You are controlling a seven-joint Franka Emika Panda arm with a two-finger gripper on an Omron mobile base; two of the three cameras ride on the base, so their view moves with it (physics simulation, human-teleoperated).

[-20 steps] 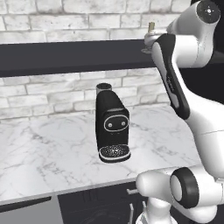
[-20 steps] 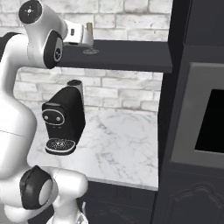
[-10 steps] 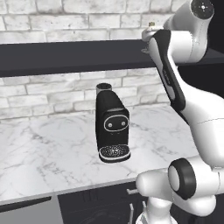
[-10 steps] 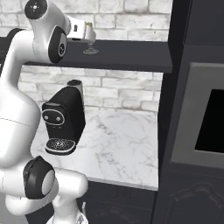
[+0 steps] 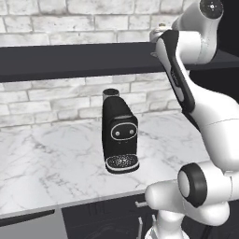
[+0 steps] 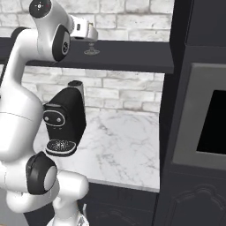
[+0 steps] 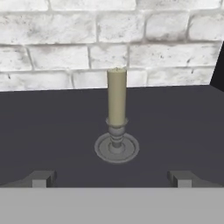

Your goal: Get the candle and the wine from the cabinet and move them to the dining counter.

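On top of the dark cabinet [image 7: 52,127], which runs like a flat shelf along the white brick wall [image 7: 65,30], stands one candle [image 7: 117,97], upright in its small grey holder with a round base. In the hand view it sits centred between the two finger tips [image 7: 40,178], a little ahead of them and touching neither. Nothing else stands on the part of the cabinet top that shows around it.

Below the cabinet lies one marble worktop [image 5: 51,163], and on it stands one black coffee machine [image 5: 119,133], with a round drip grille at its foot and a short cylinder on top. In the right base view a tall dark unit [image 6: 194,110] with a grey-framed oven window closes off the worktop on the right.

The arm reaches up from the base, its upper joints raised to the height of the cabinet top and the hand levelled toward the candle. In the right base view the gripper [image 6: 92,35] is held level just short of the candle, at the cabinet's front edge. Its jaws are spread wide, with nothing between them but open space before the candle.
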